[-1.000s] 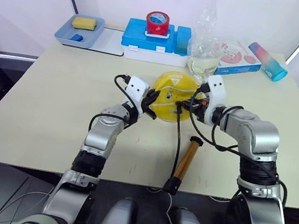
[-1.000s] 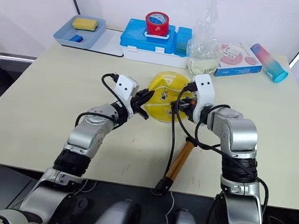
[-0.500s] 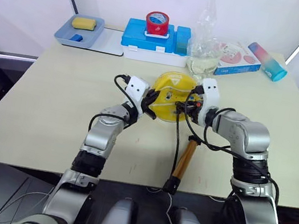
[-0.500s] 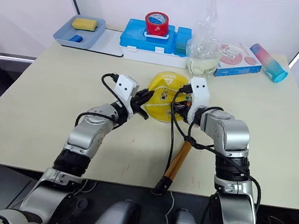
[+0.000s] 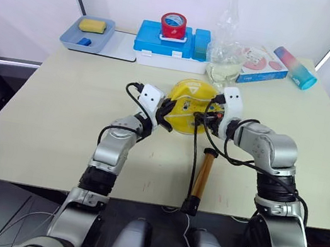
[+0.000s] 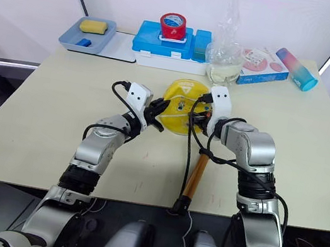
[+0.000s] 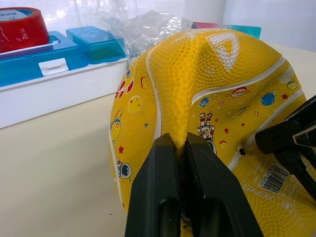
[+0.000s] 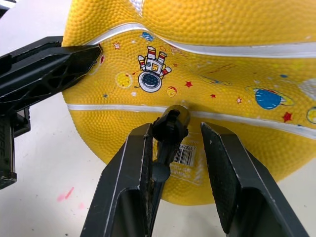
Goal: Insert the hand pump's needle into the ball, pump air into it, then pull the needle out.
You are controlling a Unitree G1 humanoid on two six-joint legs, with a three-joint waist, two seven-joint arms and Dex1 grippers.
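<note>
Right gripper [image 8: 173, 143], fingers apart around the needle [image 8: 170, 129] fitting whose axis I see pointing straight at the ball [image 5: 191, 106] near the table's [image 5: 50, 122] centre, opposes my left gripper [image 7: 180, 148], pinched on a fold of ball skin

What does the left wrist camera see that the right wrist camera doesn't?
Left wrist view only: the red tape roll on the blue plastic box, crinkly clear plastic bag, and the left gripper pinching a fold of the ball.
Both: the pump's small black needle fitting against the saggy yellow ball with its astronaut print and barcode.
</note>
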